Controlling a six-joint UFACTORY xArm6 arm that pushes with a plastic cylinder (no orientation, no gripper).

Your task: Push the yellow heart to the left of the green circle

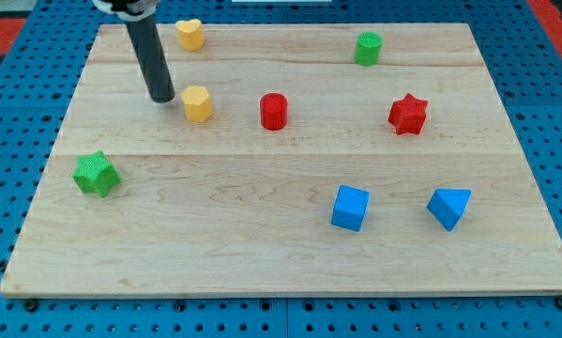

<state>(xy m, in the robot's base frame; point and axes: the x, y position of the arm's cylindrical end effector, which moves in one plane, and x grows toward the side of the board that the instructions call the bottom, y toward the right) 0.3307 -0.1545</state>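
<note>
The yellow heart (189,34) lies near the board's top edge, left of centre. The green circle (368,48) lies near the top edge, right of centre, far to the heart's right. My tip (162,97) rests on the board below and a little left of the heart. It is just left of a yellow hexagon-like block (197,102), close to it or touching; I cannot tell which. The rod leans up towards the view's top left.
A red cylinder (274,111) and a red star (408,114) lie in the middle row. A green star (97,174) is at the left. A blue cube (350,207) and a blue triangle (448,207) lie at the lower right. The wooden board (262,272) sits on blue pegboard.
</note>
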